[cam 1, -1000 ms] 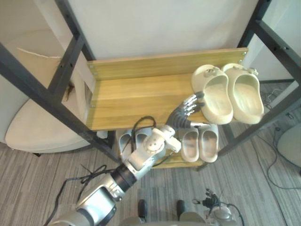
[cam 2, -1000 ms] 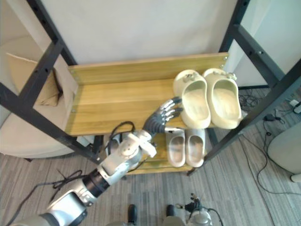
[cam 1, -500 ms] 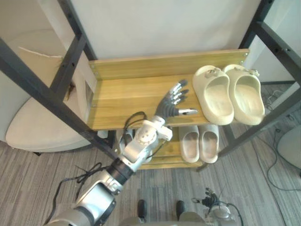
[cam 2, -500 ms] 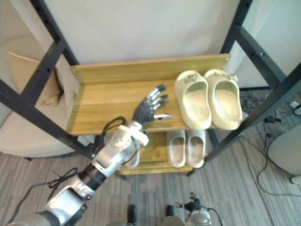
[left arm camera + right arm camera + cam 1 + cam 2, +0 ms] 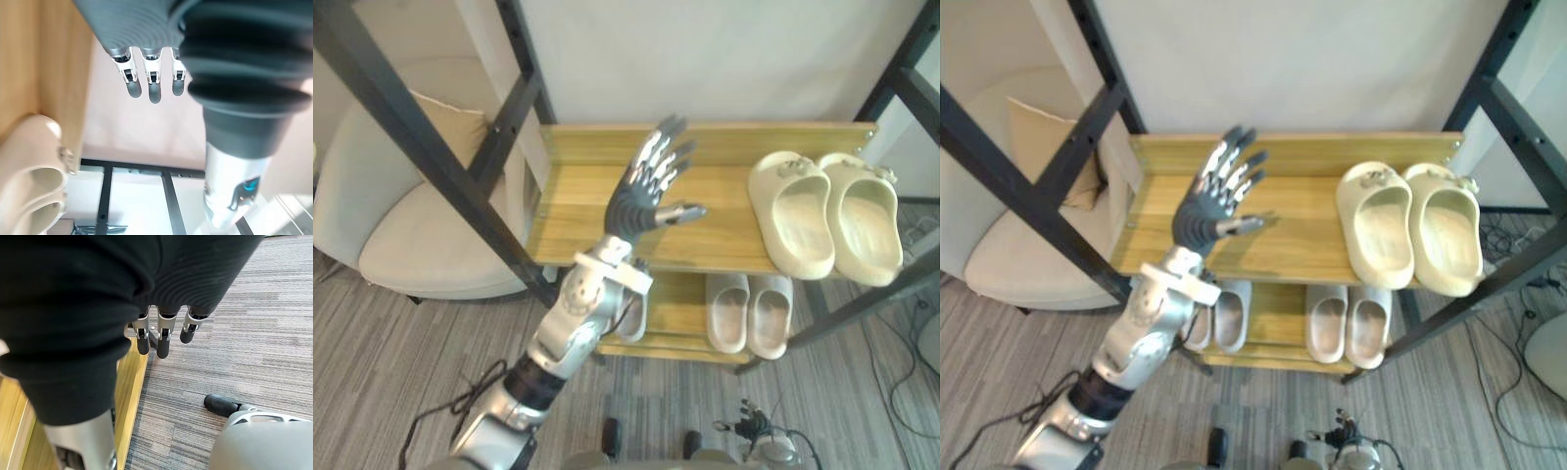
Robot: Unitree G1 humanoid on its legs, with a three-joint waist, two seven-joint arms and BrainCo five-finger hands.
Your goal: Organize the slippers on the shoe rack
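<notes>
Left hand [image 5: 641, 201] mid-frame over shelf [image 5: 587, 211], fingers splayed, empty (cream slippers [image 5: 803, 220] at right). Right hand [image 5: 163, 340] fingers relaxed.

This looks like a home-style living space, perhaps an entryway corner. A shoe rack [image 5: 1298, 250] of wooden shelves in a black metal frame stands against a plain white wall [image 5: 1283, 69]. It holds 1 pair of cream slippers [image 5: 1376, 235] on the upper shelf and 2 pale pairs [image 5: 1330, 323] below. Beside it sits a cream upholstered chair [image 5: 1023, 264] with a tan cushion [image 5: 1033, 125], on grey striped carpet [image 5: 1449, 401].
</notes>
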